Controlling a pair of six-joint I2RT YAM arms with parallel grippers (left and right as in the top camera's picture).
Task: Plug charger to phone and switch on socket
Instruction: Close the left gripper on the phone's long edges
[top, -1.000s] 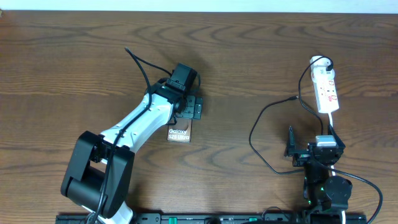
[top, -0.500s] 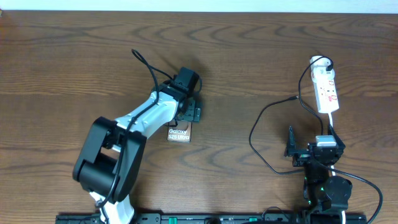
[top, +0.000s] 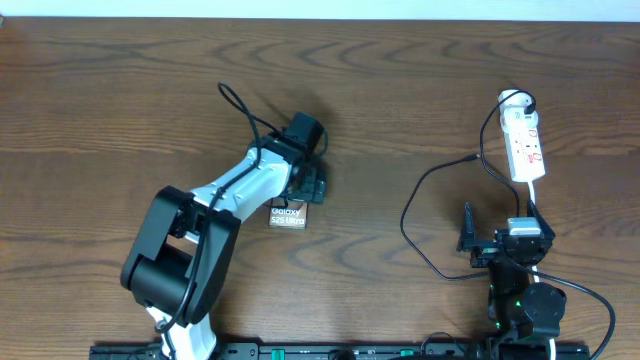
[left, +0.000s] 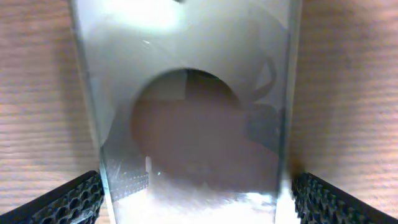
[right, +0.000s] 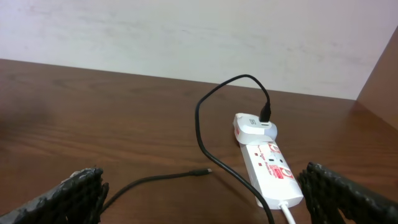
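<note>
A robot test bench in a lab or office-like room is suggested. A bare wood-grain surface (top: 120, 90) is set against a plain pale wall (right: 186, 31), and two arms are mounted on a black rail (top: 330, 351) at its near edge.

Glossy phone (left: 186, 124), wood-grain table (top: 120, 100)

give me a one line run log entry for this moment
left gripper: open astride phone | right gripper: open, idle | charger: tip loose on table, unplugged from phone | socket: untouched
</note>
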